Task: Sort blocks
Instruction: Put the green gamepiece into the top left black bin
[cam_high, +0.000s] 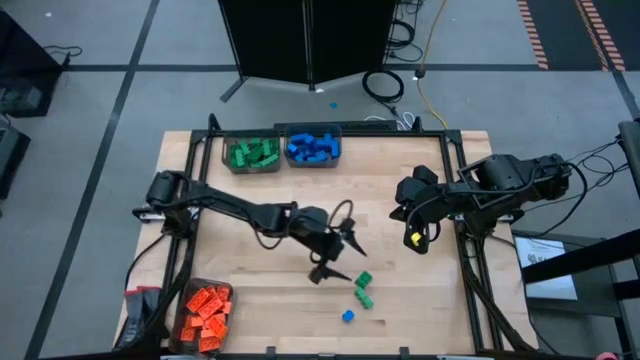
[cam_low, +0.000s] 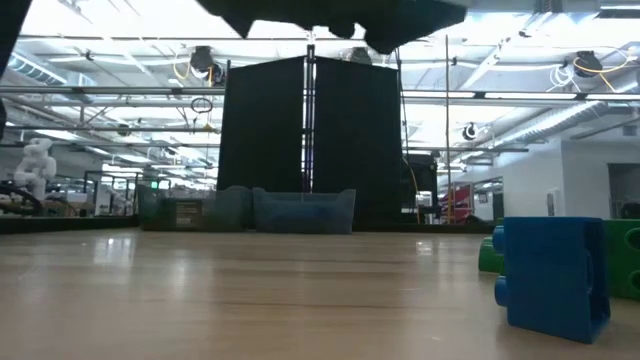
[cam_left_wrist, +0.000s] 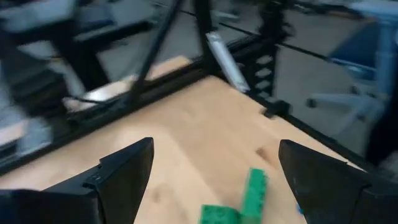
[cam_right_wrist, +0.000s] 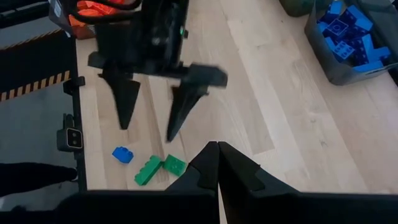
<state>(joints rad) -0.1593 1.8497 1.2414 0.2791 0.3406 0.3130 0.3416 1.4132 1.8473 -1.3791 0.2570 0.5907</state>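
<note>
Left gripper (cam_high: 335, 253): jaws spread wide, holding nothing, moving well above the worktop, short of the loose green blocks (cam_high: 363, 290).
Right gripper (cam_high: 414, 238): jaws closed, empty, well apart from the green blocks.
Blue block (cam_high: 348, 316): on the worktop (cam_high: 440, 310), near the green blocks.

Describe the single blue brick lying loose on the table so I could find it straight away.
Start at the wooden table and find the near edge, to the right of the bin of orange bricks. The blue brick lies there, just below two green bricks. It is the only blue piece loose on the table.
</note>
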